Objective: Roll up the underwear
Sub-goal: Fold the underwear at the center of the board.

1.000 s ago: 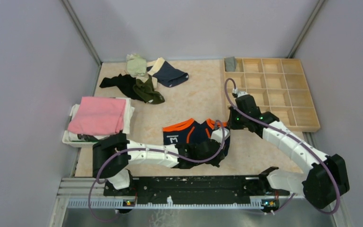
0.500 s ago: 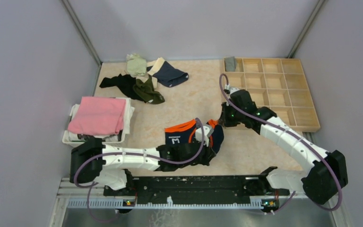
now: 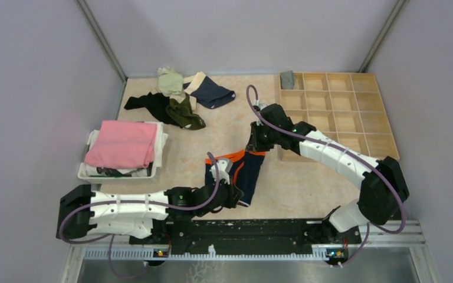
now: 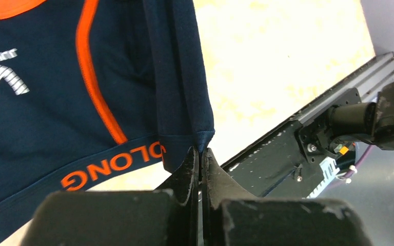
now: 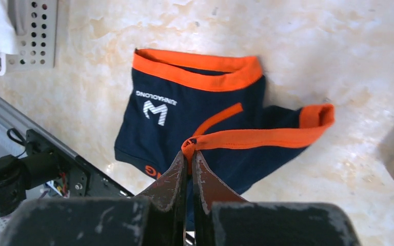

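**Navy briefs pinched at hem and waistband**

Nipped at a lower hem corner, just beside the orange lettering, by the left claw (image 4: 201,154), its tips pressed tight on the cloth. Nipped at the orange waistband by the right claw (image 5: 189,152), likewise closed narrow on a small fold of the band.

Between the two claws: navy briefs (image 3: 237,170), their held side lifted off the worktop (image 3: 224,127). One side of the waistband laid over the front panel, with the white M logo left of the right claw's tips.

Just right of the right claw: wooden tray (image 3: 377,154) of square cells, with a grey piece (image 3: 287,78) in its far-left corner cell.

Left of the left claw and farther back: white basket (image 3: 85,172) under a folded pink cloth (image 3: 124,142).

Well beyond both claws, at the back of the worktop: heap (image 3: 177,97) of other underwear in black, olive, pale green and navy with a beige band.
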Controlling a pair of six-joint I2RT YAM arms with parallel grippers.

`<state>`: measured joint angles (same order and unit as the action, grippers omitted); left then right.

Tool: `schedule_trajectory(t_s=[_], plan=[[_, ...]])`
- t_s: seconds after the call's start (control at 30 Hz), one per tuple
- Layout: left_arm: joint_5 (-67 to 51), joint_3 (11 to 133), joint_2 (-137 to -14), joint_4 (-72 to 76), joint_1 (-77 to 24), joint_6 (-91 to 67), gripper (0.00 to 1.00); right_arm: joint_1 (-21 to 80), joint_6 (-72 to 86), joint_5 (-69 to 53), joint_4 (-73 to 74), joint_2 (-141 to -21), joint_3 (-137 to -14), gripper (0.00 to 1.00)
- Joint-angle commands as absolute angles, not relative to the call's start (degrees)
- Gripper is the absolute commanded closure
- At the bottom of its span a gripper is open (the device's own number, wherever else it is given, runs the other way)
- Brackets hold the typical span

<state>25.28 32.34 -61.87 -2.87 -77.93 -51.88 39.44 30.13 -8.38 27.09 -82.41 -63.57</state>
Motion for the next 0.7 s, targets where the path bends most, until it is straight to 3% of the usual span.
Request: schedule_trajectory(t_s=[0.0, 0.67], plan=[[28.9, 29.1, -56.5, -9.1, -78.3, -57.6, 1.00, 41.9, 32.1, -9.4, 22.9, -86.0, -68.7, 1.00], [39.1, 26.2, -45.7, -30.5, -78.3, -67.7, 1.00, 44.9, 32.0, -9.9, 20.3, -98.8, -78.6, 1.00]])
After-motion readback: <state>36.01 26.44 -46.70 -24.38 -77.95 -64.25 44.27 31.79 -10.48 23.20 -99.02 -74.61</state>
